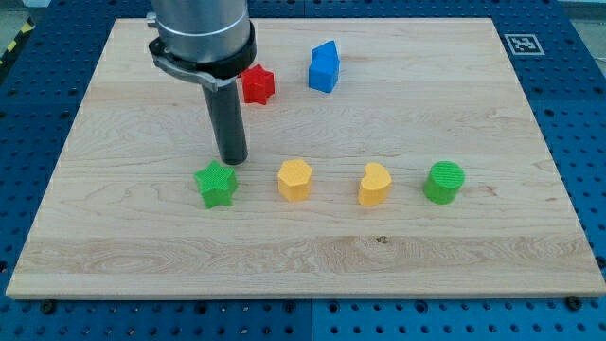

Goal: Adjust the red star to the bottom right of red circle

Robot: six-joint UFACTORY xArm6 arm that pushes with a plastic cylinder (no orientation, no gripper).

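The red star lies near the view's top, just right of the arm's grey body. No red circle shows; the arm's body may hide it. My tip rests on the board below and a little left of the red star, just above the green star and very near it; I cannot tell whether they touch.
A blue block sits right of the red star. A row runs across the middle of the wooden board: the green star, a yellow hexagon, a yellow heart and a green circle.
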